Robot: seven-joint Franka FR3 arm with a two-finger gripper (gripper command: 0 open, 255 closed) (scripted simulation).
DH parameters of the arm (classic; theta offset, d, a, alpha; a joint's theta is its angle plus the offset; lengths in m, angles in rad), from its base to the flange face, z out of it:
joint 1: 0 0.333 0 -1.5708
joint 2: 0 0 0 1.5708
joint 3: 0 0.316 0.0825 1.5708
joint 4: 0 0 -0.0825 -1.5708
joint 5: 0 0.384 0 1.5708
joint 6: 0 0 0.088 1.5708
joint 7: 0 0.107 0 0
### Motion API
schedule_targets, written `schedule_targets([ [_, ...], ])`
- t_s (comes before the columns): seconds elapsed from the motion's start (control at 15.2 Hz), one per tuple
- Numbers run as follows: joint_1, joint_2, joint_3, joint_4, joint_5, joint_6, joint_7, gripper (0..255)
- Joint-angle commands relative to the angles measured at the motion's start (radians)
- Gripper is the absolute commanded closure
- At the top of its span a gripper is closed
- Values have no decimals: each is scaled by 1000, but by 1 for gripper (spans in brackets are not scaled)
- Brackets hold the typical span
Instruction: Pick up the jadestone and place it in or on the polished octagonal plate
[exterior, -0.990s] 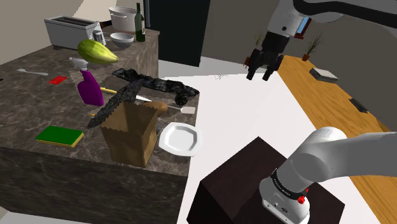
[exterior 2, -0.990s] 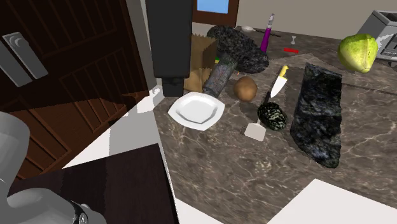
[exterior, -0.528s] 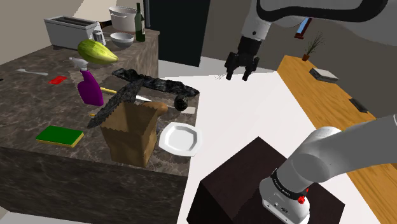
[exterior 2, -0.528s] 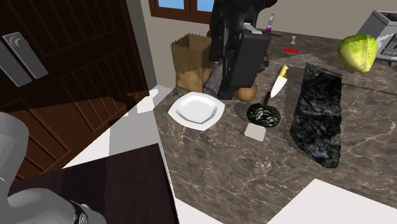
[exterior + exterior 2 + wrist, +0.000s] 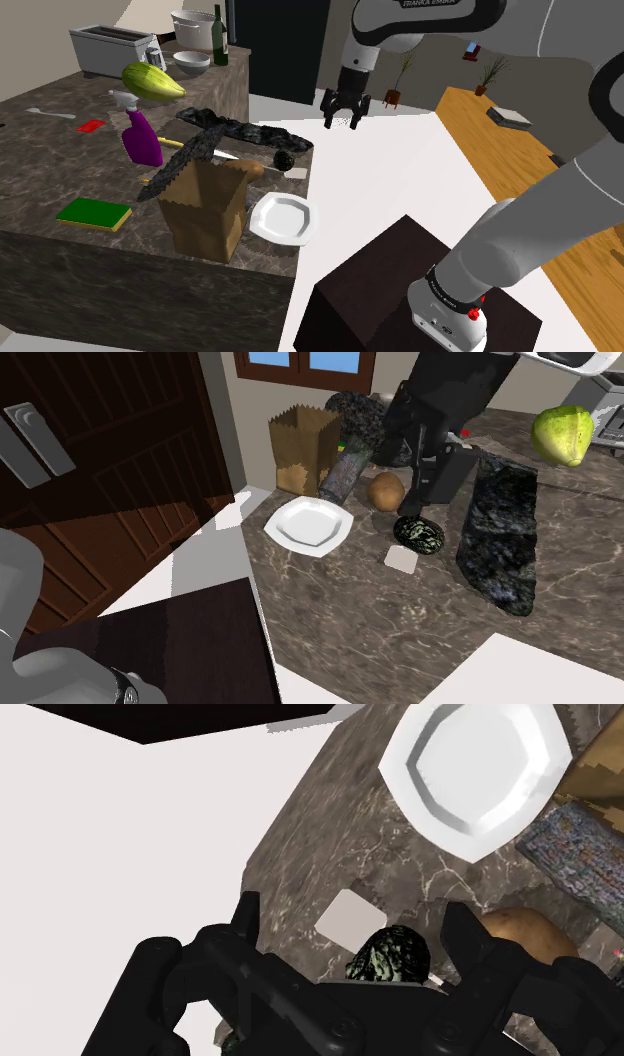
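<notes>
The jadestone [image 5: 418, 534] is a small dark green mottled lump on the marble counter, next to a brown rounded lump [image 5: 386, 490]. It also lies near the counter's edge [image 5: 285, 160] and shows just beyond my hand between the fingers [image 5: 390, 956]. The white octagonal plate [image 5: 308, 523] rests flat on the counter by the paper bag [image 5: 283, 217] and sits further off from the stone [image 5: 480, 769]. My black gripper [image 5: 340, 122] hangs open in the air above the stone [image 5: 425, 502], fingers wide apart and holding nothing [image 5: 355, 924].
A brown paper bag [image 5: 210, 205] stands beside the plate. Long dark mottled stone pieces [image 5: 500, 532] lie past the jadestone, and a small white square [image 5: 401, 558] lies beside it. A purple spray bottle [image 5: 143, 135], a yellow-green melon [image 5: 152, 80] and a green sponge [image 5: 95, 212] sit further along the counter.
The arm has swung toward the shoulder view's left and lower, bringing the gripper from over the floor to above the jadestone. The fingers have stayed open.
</notes>
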Motion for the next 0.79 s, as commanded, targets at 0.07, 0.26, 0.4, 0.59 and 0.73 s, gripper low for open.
schedule_targets([
  [0.07, 8, 143, 8, 108, 7, 20, 9, 0],
  [0.26, 14, 267, 14, 209, 11, 27, 18, 0],
  [0.4, 18, 351, 18, 284, 13, 26, 24, 0],
  [0.59, 24, 481, 23, 411, 15, 13, 35, 0],
  [0.73, 27, 571, 26, 507, 15, -2, 44, 0],
])
